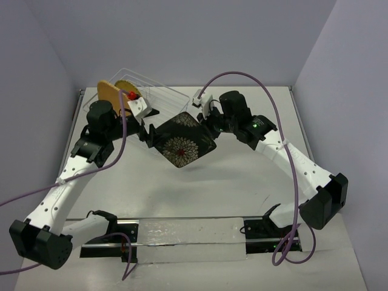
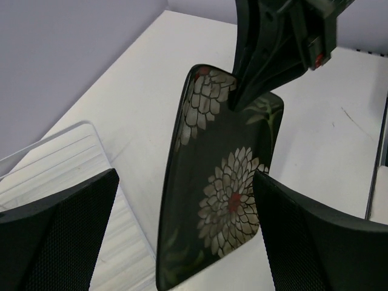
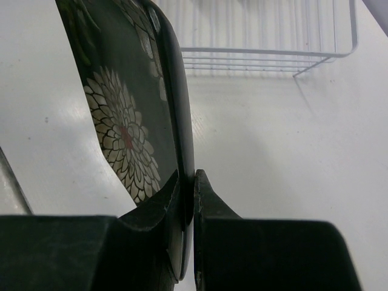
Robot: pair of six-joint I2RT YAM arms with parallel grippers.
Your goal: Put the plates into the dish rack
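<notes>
My right gripper (image 1: 205, 125) is shut on the top right edge of the black square plate with white flowers (image 1: 182, 144) and holds it tilted above the table. In the right wrist view the gripper (image 3: 194, 182) clamps the plate's rim (image 3: 127, 121). My left gripper (image 1: 148, 134) is open at the plate's left corner. In the left wrist view (image 2: 185, 176) the plate (image 2: 218, 182) stands between the spread fingers (image 2: 66, 224), touching neither. The orange plate (image 1: 108, 91) and the yellow plate (image 1: 126, 86) stand in the wire dish rack (image 1: 159, 96) at the back left.
The rack's ribbed floor (image 2: 54, 176) lies behind and below my left gripper, and its wire side (image 3: 267, 54) shows beyond the plate in the right wrist view. A clear strip on a dark rail (image 1: 188, 233) runs along the near edge. Walls close the back and sides.
</notes>
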